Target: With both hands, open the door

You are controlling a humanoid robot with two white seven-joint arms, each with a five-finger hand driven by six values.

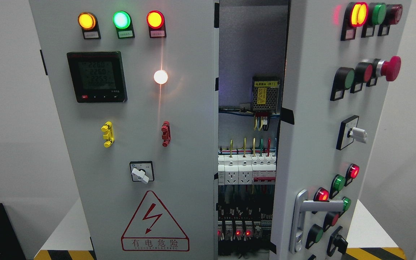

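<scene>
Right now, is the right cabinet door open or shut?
Open. The right cabinet door is swung outward, leaving a gap that shows the breakers and wiring inside. Neither robot hand shows.

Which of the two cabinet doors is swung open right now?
The right door, the one with the silver handle; it angles outward, exposing the wiring. The left door sits flat.

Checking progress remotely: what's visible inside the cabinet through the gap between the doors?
Inside the cabinet: a power supply module, coloured wires, white breakers and sockets, and lower modules with red indicator lights. The left door and right door cover everything to either side.
</scene>
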